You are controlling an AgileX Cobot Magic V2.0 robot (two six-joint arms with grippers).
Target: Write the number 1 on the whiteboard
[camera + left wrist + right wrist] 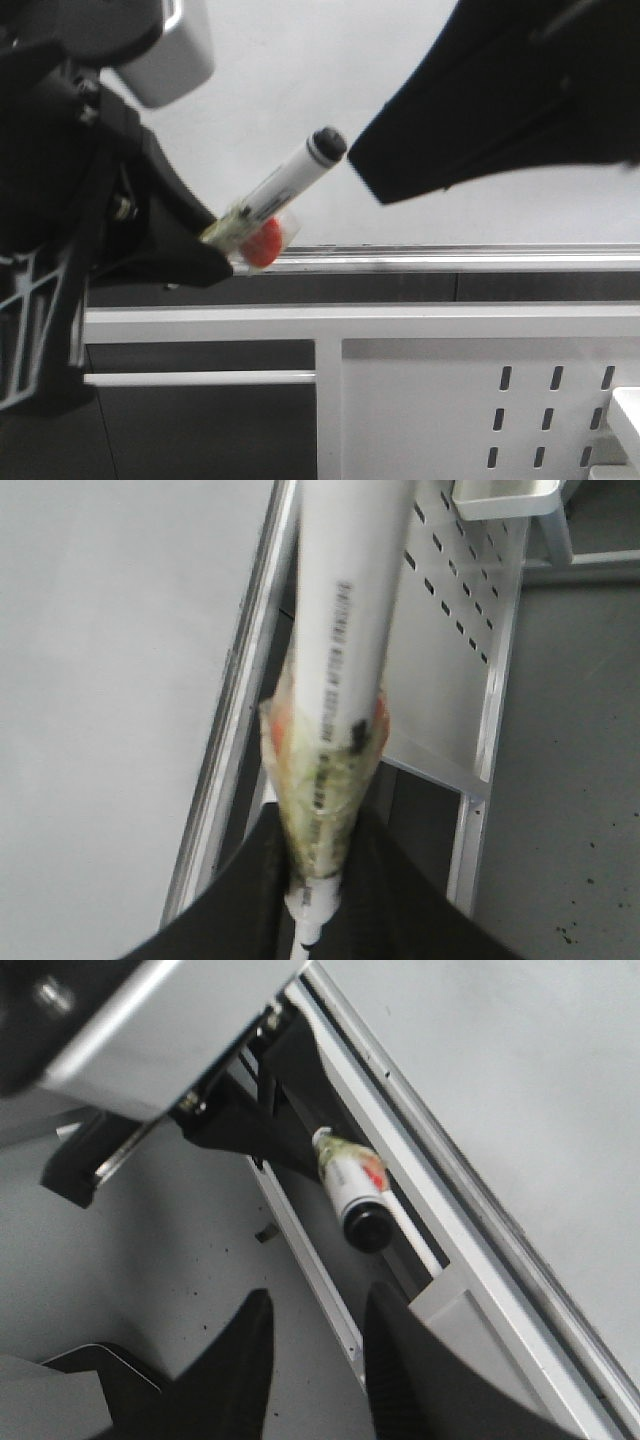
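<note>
Marker (280,190) sits clamped in the left gripper (215,245), capped tip tilted toward the right gripper; right gripper (315,1335) fingers apart, empty.

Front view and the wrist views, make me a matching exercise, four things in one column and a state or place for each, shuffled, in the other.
1. marker pen
2. whiteboard
3. right gripper
4. slotted white panel

A. open, holding nothing
B. below the board's rail
C. clamped in the left gripper, capped
D. no stroke visible

Pairs: 1-C, 2-D, 3-A, 4-B
</note>
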